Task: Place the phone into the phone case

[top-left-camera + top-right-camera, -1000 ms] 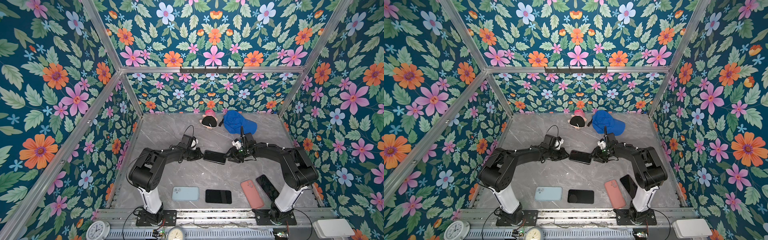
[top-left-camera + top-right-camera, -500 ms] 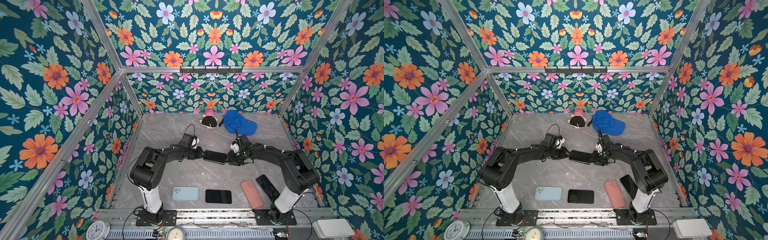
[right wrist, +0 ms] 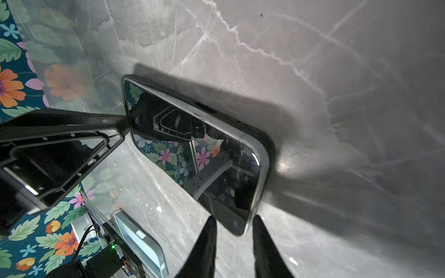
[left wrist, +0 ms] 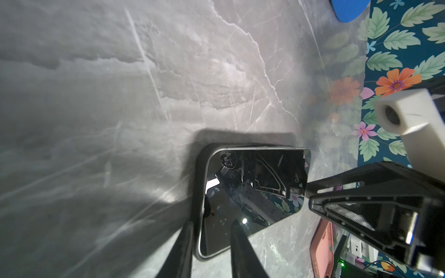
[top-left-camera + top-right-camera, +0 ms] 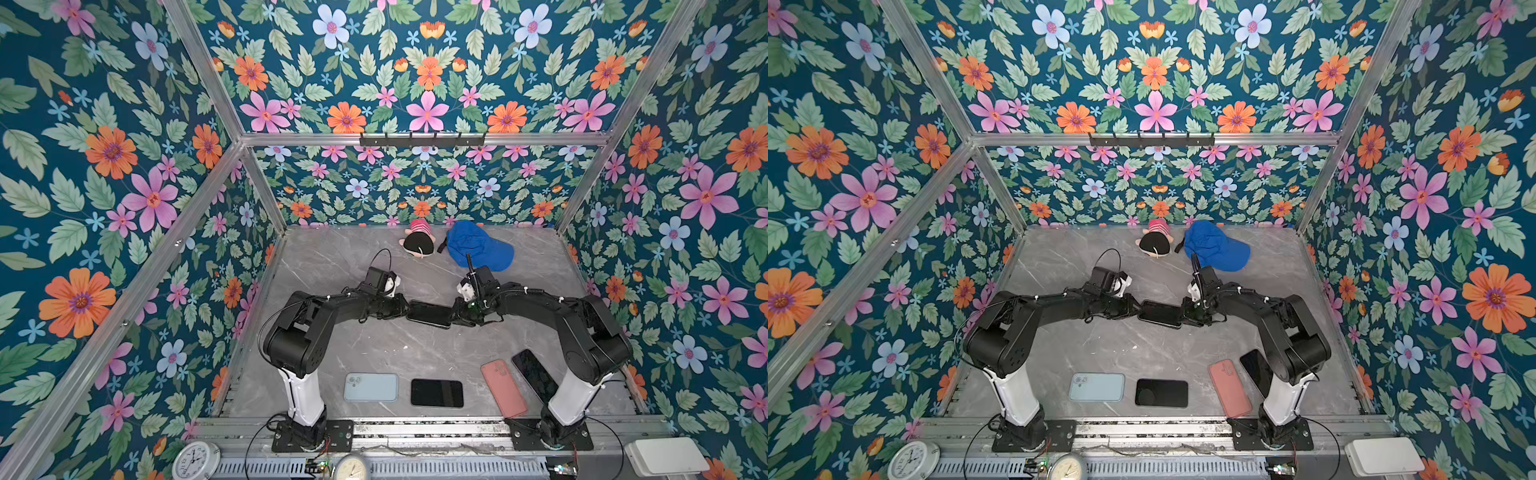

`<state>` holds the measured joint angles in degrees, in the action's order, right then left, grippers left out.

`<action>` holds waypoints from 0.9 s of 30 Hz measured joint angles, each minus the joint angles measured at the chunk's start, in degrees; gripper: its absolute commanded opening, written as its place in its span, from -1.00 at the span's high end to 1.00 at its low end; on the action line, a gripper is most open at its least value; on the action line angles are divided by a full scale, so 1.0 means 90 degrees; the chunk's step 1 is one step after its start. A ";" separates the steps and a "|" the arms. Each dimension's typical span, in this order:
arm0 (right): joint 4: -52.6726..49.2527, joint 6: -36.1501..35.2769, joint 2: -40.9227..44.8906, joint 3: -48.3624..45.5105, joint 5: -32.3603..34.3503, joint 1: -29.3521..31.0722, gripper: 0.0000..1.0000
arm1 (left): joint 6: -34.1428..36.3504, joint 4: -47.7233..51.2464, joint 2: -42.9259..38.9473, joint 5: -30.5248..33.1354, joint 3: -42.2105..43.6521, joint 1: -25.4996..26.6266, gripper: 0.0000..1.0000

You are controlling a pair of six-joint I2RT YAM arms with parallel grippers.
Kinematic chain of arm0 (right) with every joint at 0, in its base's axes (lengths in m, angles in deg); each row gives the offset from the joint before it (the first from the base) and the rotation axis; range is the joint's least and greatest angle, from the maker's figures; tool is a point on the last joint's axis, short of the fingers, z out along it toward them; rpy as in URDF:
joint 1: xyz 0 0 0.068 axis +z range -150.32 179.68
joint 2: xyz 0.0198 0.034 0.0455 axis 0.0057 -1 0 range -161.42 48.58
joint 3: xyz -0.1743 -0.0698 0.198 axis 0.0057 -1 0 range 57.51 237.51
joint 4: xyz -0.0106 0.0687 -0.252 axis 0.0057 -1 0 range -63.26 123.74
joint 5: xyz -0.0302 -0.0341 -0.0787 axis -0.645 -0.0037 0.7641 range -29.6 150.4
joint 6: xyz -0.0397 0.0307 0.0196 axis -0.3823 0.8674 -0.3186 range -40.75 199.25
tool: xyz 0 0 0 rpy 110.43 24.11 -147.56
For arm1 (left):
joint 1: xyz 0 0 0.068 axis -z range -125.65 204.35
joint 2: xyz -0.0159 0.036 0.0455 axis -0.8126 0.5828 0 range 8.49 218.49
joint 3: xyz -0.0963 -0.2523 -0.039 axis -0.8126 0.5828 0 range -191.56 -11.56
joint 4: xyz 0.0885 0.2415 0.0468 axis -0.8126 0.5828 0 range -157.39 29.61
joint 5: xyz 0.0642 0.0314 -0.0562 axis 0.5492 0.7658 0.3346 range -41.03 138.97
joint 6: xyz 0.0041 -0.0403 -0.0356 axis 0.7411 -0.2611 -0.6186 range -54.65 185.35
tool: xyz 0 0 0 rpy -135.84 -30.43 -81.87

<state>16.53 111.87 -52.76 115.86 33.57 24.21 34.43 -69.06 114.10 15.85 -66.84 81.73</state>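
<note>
Phone (image 5: 429, 314) is spanned end-to-end, long axis L-R, by left claw (image 5: 405, 309) and right claw (image 5: 455, 316); both narrow, grip unclear.

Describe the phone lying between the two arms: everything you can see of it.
The phone has a glossy black screen, face up, mirroring its surroundings, and a silvery rim. It lies flat on the table, seemingly seated in a black case whose edge shows beside it. The left end effector and right end effector each straddle one end.
</note>
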 measured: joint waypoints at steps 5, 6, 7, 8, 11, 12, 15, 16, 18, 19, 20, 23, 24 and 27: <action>-0.0085 -0.0002 -0.0075 0.0061 0.0007 0.0029 0.56 | 0.0005 0.0000 0.0000 0.0024 0.0002 0.0007 0.45; -0.0104 0.0000 -0.0085 0.0066 0.0002 0.0032 0.57 | 0.0002 0.0000 0.0000 0.0027 0.0002 0.0010 0.45; -0.0109 0.0000 -0.0090 0.0066 0.0002 0.0034 0.57 | 0.0002 0.0000 0.0000 0.0029 0.0002 0.0017 0.45; -0.0114 0.0000 -0.0092 0.0066 0.0002 0.0034 0.57 | 0.0002 -0.0002 0.0002 0.0029 0.0002 0.0022 0.45; -0.0129 0.0000 -0.0100 0.0068 0.0002 0.0041 0.60 | 0.0000 -0.0015 0.0032 0.0049 0.0002 0.0041 0.46; -0.0146 0.0000 -0.0102 0.0068 0.0002 0.0046 0.63 | 0.0000 -0.0019 0.0036 0.0068 0.0002 0.0051 0.47; -0.0165 0.0005 -0.0104 0.0066 0.0022 0.0058 0.65 | -0.0012 -0.0024 0.0041 0.0109 0.0002 0.0078 0.49; -0.0172 0.0017 -0.0112 0.0063 0.0024 0.0070 0.66 | -0.0019 -0.0027 0.0041 0.0124 0.0002 0.0085 0.50; -0.0177 0.0024 -0.0141 0.0063 0.0024 0.0095 0.68 | -0.0019 -0.0049 0.0041 0.0143 0.0017 0.0092 0.50; -0.0175 0.0034 -0.0155 0.0063 0.0024 0.0104 0.69 | -0.0019 -0.0056 0.0041 0.0155 0.0024 0.0097 0.51; -0.0172 0.0070 -0.0158 0.0063 0.0024 0.0109 0.70 | -0.0019 -0.0070 0.0041 0.0163 0.0032 0.0100 0.52; -0.0165 0.0163 -0.0168 0.0066 0.0024 0.0117 0.73 | -0.0036 -0.0129 0.0041 0.0175 0.0058 0.0109 0.53; -0.0165 0.0175 -0.0175 0.0068 0.0024 0.0124 0.73 | -0.0044 -0.0146 0.0041 0.0177 0.0068 0.0112 0.53; -0.0141 0.0223 -0.0192 0.0070 0.0022 0.0151 0.74 | -0.0063 -0.0160 0.0036 0.0231 0.0087 0.0121 0.53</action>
<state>15.26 113.88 -54.49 116.49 33.77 25.56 33.86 -70.50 114.42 17.92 -66.06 82.82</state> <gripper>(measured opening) 0.134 0.235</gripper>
